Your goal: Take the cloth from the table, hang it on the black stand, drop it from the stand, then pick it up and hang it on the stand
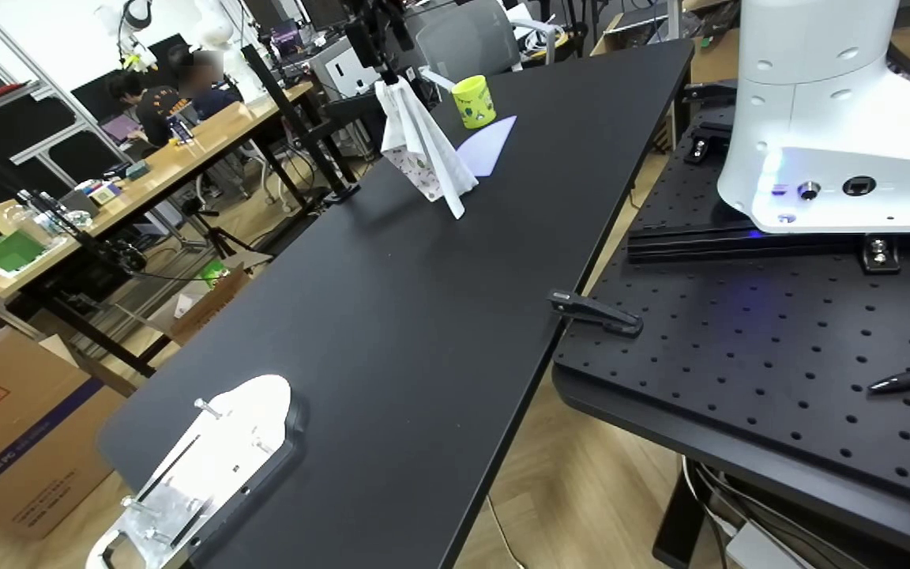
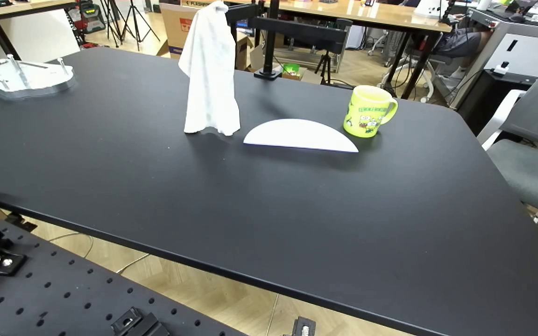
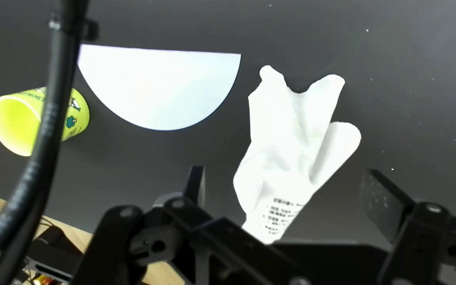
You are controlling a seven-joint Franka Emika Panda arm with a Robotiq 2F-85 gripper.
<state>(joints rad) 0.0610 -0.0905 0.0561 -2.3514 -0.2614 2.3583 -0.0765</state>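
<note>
The white cloth [image 1: 426, 146] hangs upright in folds in both exterior views [image 2: 210, 74]. Its top is at the end of a bar of the black stand [image 2: 271, 42], whose post also shows in an exterior view [image 1: 285, 103]. Its lower edge is close to the table; I cannot tell whether it touches. My gripper [image 1: 382, 47] is just above the cloth's top. In the wrist view my gripper [image 3: 286, 178] has its fingers wide apart, with the printed cloth [image 3: 287, 158] between them and apart from both. The cloth's top end is partly hidden behind the gripper.
A white half-round sheet [image 2: 299, 135] lies beside the cloth, with a yellow-green mug [image 2: 367, 112] past it. A white metal fixture with pegs [image 1: 210, 458] is at the table's far end. A grey chair [image 2: 535, 121] stands beyond the table [image 2: 259, 224].
</note>
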